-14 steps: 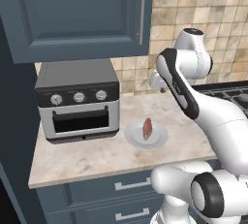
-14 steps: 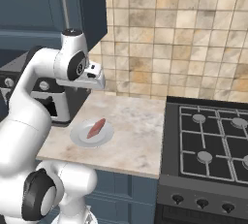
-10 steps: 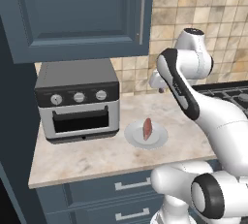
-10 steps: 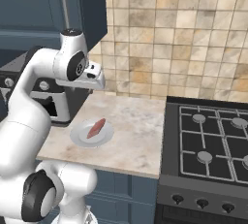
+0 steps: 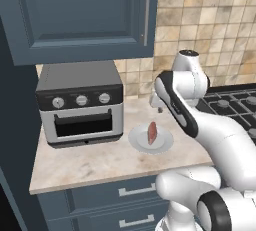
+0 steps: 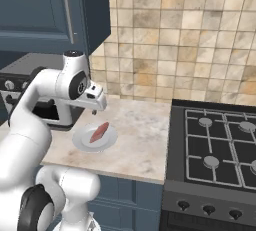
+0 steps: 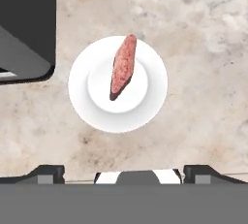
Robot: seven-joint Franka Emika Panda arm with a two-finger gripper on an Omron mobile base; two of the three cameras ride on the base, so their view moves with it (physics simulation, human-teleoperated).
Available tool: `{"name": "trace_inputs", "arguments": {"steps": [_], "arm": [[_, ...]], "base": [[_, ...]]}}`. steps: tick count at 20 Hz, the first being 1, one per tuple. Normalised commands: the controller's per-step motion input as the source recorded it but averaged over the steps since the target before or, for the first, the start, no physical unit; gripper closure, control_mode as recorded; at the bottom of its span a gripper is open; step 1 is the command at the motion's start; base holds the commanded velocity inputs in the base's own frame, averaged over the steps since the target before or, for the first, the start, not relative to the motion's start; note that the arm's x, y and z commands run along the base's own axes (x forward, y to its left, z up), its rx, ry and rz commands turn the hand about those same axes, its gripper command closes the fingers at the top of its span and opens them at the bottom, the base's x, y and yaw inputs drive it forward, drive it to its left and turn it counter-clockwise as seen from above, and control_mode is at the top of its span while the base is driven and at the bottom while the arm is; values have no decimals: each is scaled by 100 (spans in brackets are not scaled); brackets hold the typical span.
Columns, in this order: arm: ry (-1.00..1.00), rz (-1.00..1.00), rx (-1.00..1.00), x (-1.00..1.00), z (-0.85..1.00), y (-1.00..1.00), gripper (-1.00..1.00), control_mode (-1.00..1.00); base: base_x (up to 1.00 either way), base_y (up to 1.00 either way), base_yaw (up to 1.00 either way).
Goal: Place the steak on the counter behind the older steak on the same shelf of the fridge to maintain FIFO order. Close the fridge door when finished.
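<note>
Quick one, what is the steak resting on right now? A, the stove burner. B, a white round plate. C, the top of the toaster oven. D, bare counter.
B: the steak lies across the middle of a white round plate that sits on the counter, beside the toaster oven and short of the stove.

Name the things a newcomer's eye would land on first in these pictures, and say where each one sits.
The pinkish-red steak stands out, lying on a white plate in the middle of the beige counter. A dark toaster oven sits to its left under the blue cabinet. The white arm's gripper hangs above the plate, with the black stove at the right.
</note>
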Motion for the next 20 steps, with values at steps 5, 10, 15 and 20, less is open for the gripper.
{"name": "trace_inputs", "arguments": {"steps": [5,10,15,20], "arm": [[21,-19,4,34,-74,2,-100,-100],[2,-13,3,35,-39,1,-100,-100],[0,-4,0,39,-44,7,-100,-100],[0,0,0,32,-39,1,-100,-100]], "base": [[0,0,0],[0,0,0],[0,0,0],[0,0,0]]}}
